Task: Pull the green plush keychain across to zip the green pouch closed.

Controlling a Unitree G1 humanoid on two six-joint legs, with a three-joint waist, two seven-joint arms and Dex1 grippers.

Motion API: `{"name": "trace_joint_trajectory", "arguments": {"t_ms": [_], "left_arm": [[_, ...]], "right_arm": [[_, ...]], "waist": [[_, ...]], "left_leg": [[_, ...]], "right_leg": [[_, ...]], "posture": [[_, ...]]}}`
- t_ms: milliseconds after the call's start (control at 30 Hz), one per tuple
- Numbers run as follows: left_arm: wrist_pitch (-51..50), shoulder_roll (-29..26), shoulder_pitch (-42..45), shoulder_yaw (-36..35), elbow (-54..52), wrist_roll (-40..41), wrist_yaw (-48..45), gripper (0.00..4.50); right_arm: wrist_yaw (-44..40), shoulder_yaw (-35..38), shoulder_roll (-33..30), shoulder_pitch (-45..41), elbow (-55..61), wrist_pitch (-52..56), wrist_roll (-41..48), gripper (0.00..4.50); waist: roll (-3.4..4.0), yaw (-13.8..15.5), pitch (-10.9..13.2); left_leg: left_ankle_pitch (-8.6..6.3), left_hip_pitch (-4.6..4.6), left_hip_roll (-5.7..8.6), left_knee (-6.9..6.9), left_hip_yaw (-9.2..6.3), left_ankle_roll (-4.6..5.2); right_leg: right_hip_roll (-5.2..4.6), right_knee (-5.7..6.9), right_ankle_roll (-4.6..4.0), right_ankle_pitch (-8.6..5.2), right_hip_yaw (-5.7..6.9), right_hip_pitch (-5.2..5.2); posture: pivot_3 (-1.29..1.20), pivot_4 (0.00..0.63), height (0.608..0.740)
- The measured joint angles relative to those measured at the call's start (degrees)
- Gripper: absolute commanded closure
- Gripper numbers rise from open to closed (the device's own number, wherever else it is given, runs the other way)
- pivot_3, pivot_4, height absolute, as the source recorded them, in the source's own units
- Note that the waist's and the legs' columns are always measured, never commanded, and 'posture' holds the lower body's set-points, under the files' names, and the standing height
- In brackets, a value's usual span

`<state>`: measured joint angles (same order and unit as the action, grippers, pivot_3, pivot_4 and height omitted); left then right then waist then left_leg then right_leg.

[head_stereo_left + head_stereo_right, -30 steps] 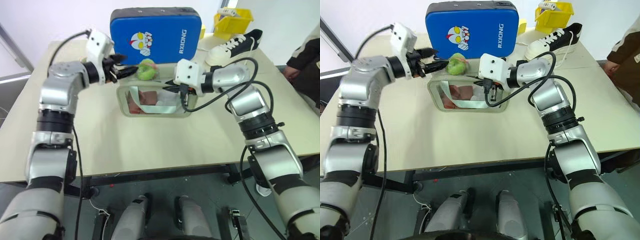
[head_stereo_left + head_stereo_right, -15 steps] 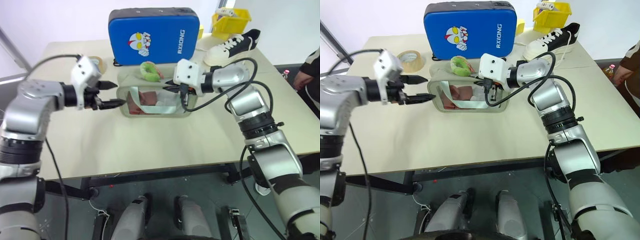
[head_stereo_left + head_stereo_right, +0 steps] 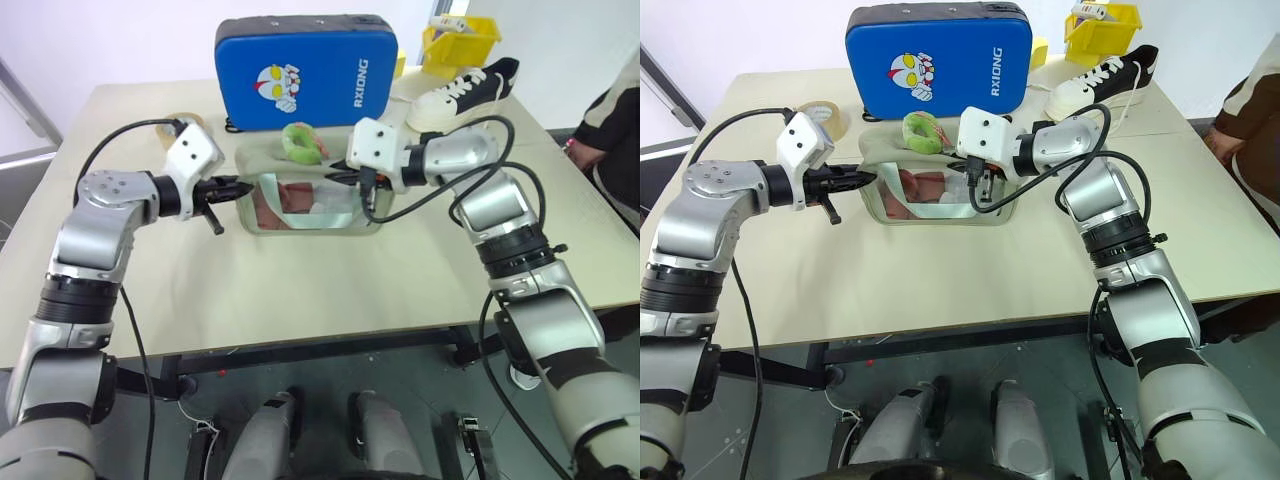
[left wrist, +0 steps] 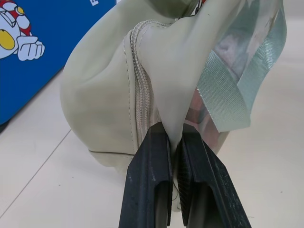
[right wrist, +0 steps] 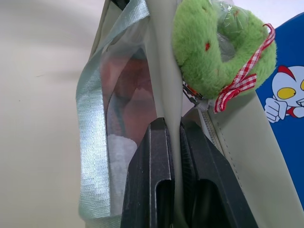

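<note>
The left gripper [image 4: 175, 145] is pinched tight on the fabric edge of the green pouch [image 3: 305, 205] beside its zipper; the right gripper [image 5: 176, 130] is likewise clamped on the pouch's opposite end, just below the green plush keychain [image 5: 216, 50]. The pouch sits upper centre in the head views, the keychain on its back edge. Behind it stands a blue case [image 3: 305, 65] printed "RXIONG". The table [image 3: 300, 290] lies bare toward its near edge.

Blue cartoon-print case [image 3: 308, 70] stands upright at the back of the beige surface [image 3: 300, 280], tape roll [image 3: 821, 112] to its left, black-and-white sneaker [image 3: 465, 93] and yellow bin [image 3: 462, 42] to its right, person's sleeve [image 3: 610, 120] at far right.
</note>
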<state>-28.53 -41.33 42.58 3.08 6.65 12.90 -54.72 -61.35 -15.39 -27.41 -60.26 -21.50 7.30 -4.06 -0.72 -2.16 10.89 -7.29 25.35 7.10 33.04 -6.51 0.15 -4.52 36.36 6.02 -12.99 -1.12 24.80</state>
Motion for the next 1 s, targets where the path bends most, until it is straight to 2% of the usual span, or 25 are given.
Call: {"name": "trace_joint_trajectory", "arguments": {"t_ms": [233,333,533,633,867,1000], "left_arm": [[-1.4,0.1,0.0,0.0,-0.9,0.1,0.0,4.5],[-1.6,0.1,0.0,0.1,-1.3,0.2,-0.1,4.5],[-1.8,0.2,0.0,0.1,-1.3,0.1,0.1,4.5],[-1.8,0.3,0.0,0.1,-1.4,0.1,0.2,4.5],[-1.8,0.3,0.0,0.1,-1.4,0.1,0.2,4.5],[-1.8,0.3,0.0,0.1,-1.3,0.1,0.5,4.5]], "right_arm": [[-1.4,0.1,-0.5,-3.6,-0.1,2.4,0.8,0.08],[-2.5,1.3,0.0,-7.0,0.6,5.1,2.9,0.08],[0.0,1.9,7.6,-8.4,0.4,10.8,5.4,0.08],[0.5,1.2,8.4,-8.4,-2.2,10.9,5.3,0.84],[0.0,1.2,7.3,-8.5,-4.1,11.1,5.2,4.37],[-0.2,1.3,5.5,-8.7,-4.5,11.7,5.0,4.45]], "waist": [[0.01,-0.1,0.0],[0.01,-0.1,0.0],[0.01,-0.2,0.0],[0.01,-0.1,0.0],[0.01,-0.2,0.0],[0.01,-0.3,0.0]], "left_leg": [[0.0,0.01,0.0,0.0,0.0,0.0],[0.0,0.0,-0.01,-0.01,0.0,0.0],[0.0,0.02,-0.01,-0.02,-0.01,0.0],[0.0,0.02,0.02,-0.01,-0.01,-0.01],[0.0,0.02,0.01,-0.03,0.0,-0.01],[0.0,0.02,0.0,-0.03,0.0,-0.01]], "right_leg": [[0.0,0.0,0.0,0.0,0.0,0.03],[0.0,0.0,0.0,0.0,0.0,0.03],[0.01,0.02,0.0,0.0,-0.01,0.06],[0.0,0.02,0.0,0.0,0.0,0.03],[0.01,0.03,0.0,0.0,-0.01,0.06],[0.01,0.03,0.0,0.0,-0.01,0.06]], "posture": [[0.0,0.15,0.74],[0.0,0.15,0.74],[0.0,0.15,0.74],[0.0,0.15,0.74],[0.0,0.15,0.74],[0.0,0.15,0.74]]}}
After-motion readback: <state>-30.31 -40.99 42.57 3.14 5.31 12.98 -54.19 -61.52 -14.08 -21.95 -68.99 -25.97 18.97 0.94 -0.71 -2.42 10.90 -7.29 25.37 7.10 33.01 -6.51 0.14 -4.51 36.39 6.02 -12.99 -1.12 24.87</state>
